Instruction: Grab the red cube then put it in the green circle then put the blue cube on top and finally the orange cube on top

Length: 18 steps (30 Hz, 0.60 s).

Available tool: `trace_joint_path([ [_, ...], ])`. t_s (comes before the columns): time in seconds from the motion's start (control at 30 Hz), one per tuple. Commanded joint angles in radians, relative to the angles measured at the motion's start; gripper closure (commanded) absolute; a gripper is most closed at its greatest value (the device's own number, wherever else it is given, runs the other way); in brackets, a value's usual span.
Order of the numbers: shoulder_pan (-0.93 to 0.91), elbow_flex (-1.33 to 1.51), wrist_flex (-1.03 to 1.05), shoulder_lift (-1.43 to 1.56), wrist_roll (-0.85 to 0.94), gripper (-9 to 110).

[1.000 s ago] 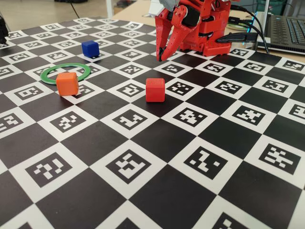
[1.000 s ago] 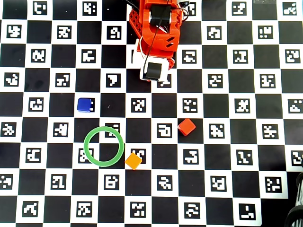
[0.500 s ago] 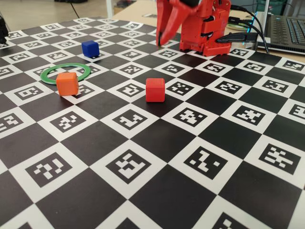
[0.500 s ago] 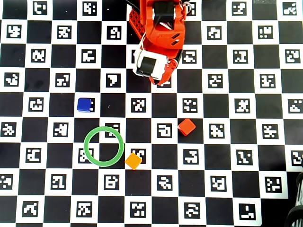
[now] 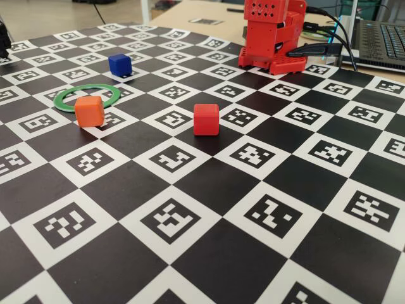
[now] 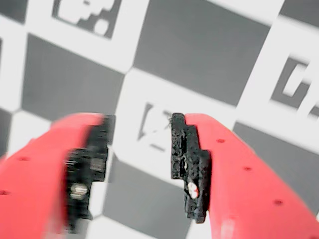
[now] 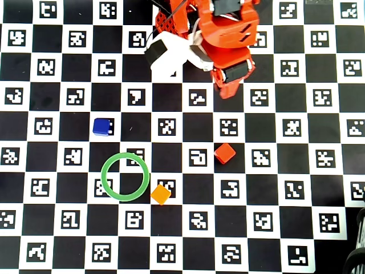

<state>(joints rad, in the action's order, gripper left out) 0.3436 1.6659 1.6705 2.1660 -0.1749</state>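
The red cube (image 5: 206, 120) (image 7: 224, 153) sits alone on the checkered board, right of centre in the overhead view. The green circle (image 5: 66, 103) (image 7: 105, 177) lies flat with nothing inside it. The orange cube (image 5: 89, 111) (image 7: 161, 194) rests just outside its rim. The blue cube (image 5: 119, 64) (image 7: 102, 127) stands apart from the circle, above it in the overhead view. My gripper (image 7: 226, 91) (image 6: 139, 119) hangs high over the board, well short of the red cube. It is open, with only board squares showing between the black pads (image 6: 187, 159). The fixed view does not show it.
The red arm base (image 5: 272, 35) stands at the board's far edge. Behind it are cables (image 5: 316, 47) and a laptop (image 5: 380, 38). A white camera block (image 7: 165, 54) sticks out beside the arm. A dark object (image 7: 356, 257) sits at the overhead view's bottom right corner.
The arm has lifted out of the top of the fixed view. In the overhead view the gripper has swung to the right. The three cubes and the circle have not moved.
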Motion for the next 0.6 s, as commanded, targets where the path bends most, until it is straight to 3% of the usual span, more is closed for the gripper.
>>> trace_joint_path([
  [0.0, 0.035, -0.126, -0.003, -0.083, -0.164, 81],
  [0.1, 0.032, -0.164, -0.026, -0.192, -0.210, 69],
  [0.37, 0.031, -0.195, -0.100, -0.423, -0.239, 64],
  [0.57, -0.009, -0.092, -0.255, -0.495, -0.115, 64],
])
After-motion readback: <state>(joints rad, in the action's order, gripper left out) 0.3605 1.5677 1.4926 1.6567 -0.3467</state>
